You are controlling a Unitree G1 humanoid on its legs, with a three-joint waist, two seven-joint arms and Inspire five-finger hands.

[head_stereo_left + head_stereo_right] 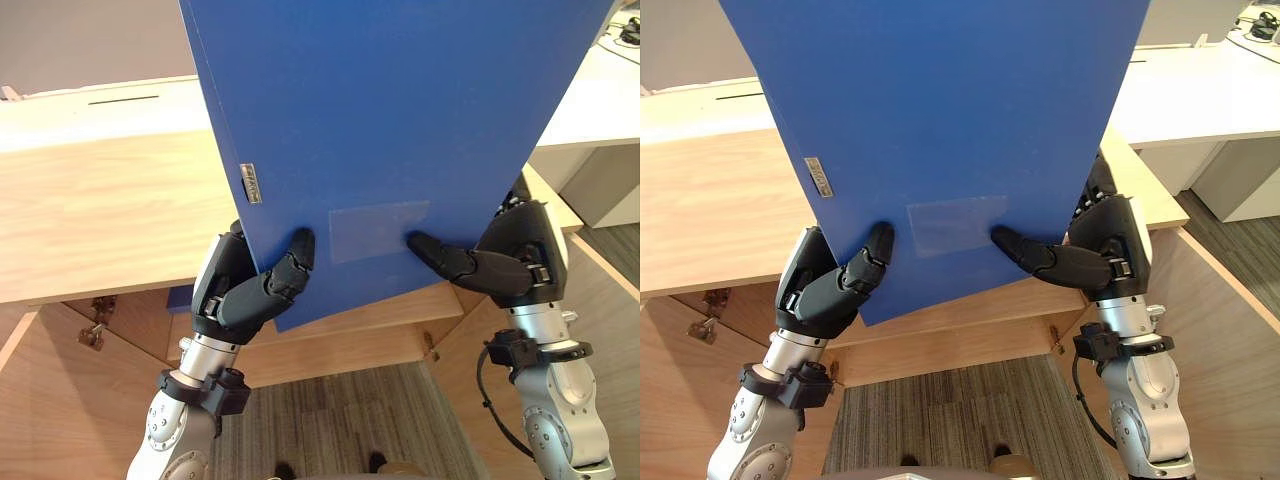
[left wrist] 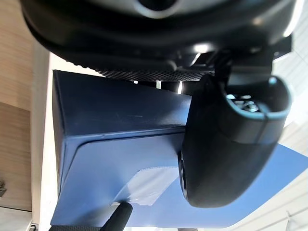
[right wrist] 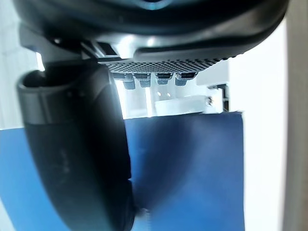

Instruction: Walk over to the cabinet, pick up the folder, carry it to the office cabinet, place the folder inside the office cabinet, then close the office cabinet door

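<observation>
Two hands pinch the blue folder (image 1: 400,120) by its lower edge, holding it up, slightly tilted, over the wooden cabinet (image 1: 90,210). The left hand (image 1: 245,295) and right hand (image 1: 515,262) each press a thumb on the front cover, fingers behind. The flat, smooth board looks stiff, probably light but slippery. Grips beside the glossy label pocket (image 1: 378,228) seem soundest.

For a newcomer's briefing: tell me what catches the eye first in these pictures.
A big blue folder dominates the middle, held up between the left hand and the right hand, each thumb pressed on its near face. Behind and below it stands a wooden cabinet with its doors open.
</observation>
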